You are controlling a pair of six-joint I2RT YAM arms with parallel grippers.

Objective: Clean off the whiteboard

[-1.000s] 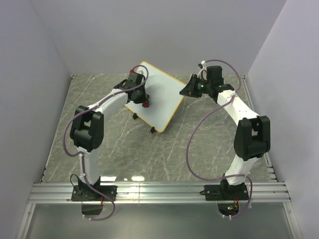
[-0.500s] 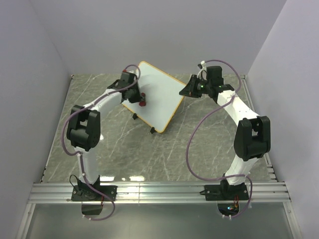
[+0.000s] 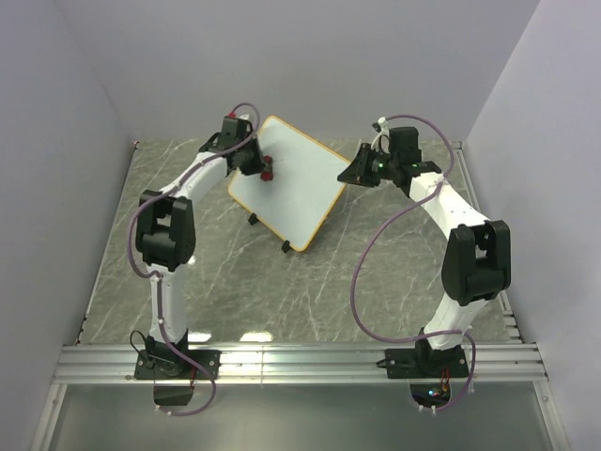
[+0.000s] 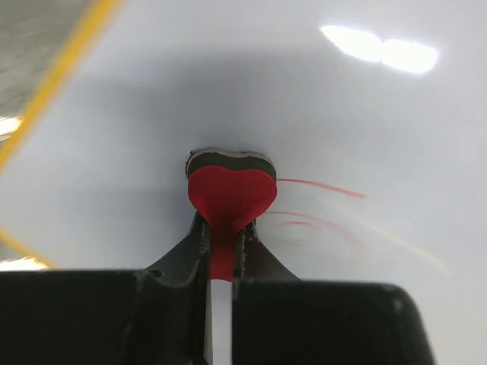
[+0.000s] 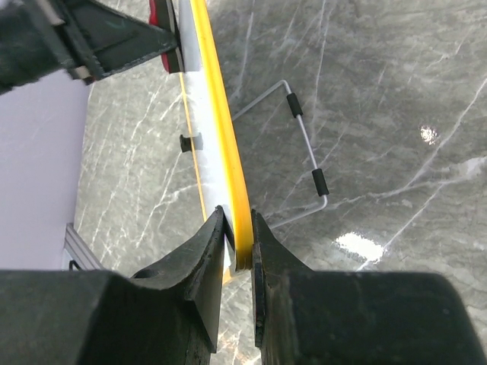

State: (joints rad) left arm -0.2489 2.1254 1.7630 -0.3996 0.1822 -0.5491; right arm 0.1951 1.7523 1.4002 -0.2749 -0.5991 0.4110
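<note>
Grey marble bench (image 3: 235, 282), plain walls; from above the whiteboard (image 3: 296, 188) is sitting tilted at the far middle, the left gripper (image 3: 264, 169) working near its far-left corner, the right gripper (image 3: 349, 175) at its right edge. Left wrist: it's squeezing a red heart-shaped eraser (image 4: 230, 194) tight, pressing it on the board beside faint red strokes (image 4: 319, 186). Right wrist: jaws are clamping narrowly on the yellow rim (image 5: 221, 144). Mid-wipe, I reckon; next the eraser needs sweeping over those leftover strokes.
</note>
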